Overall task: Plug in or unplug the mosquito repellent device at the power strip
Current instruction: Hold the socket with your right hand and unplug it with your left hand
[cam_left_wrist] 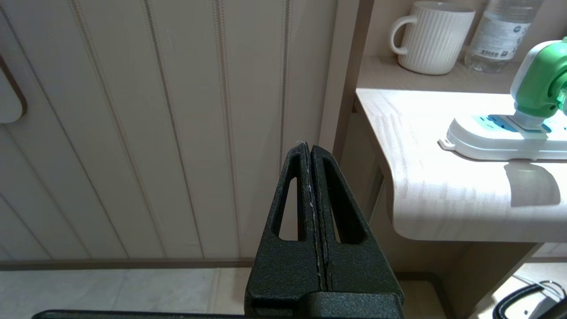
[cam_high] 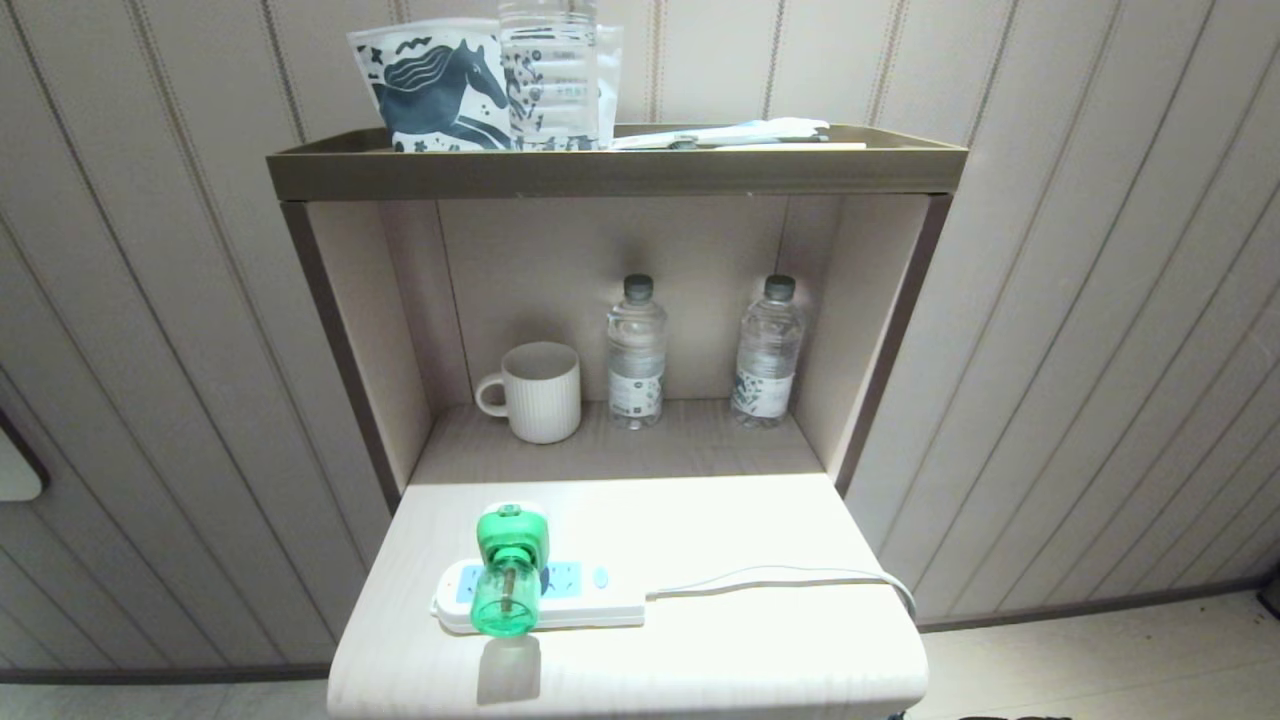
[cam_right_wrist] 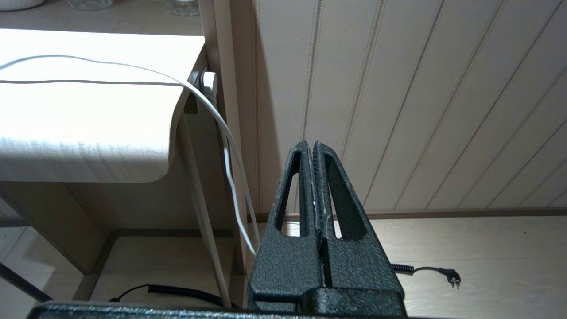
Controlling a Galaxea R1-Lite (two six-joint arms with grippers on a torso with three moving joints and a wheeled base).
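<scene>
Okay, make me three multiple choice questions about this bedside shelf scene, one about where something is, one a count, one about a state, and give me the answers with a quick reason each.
1. Where is the mosquito repellent device?
A. Beside the mug
B. Plugged into the power strip
C. On the top tray

2. How many capped water bottles stand in the lower shelf recess?
A. One
B. Two
C. Four

3. What state is the left end effector in?
A. Shut, holding nothing
B. Open
C. Shut on the cord

Answers:
1. B, its green head sits on a socket face near the strip's left end.
2. B, one bottle stands right of the mug and a second further right.
3. A, its fingers meet, off the table's left side.
</scene>
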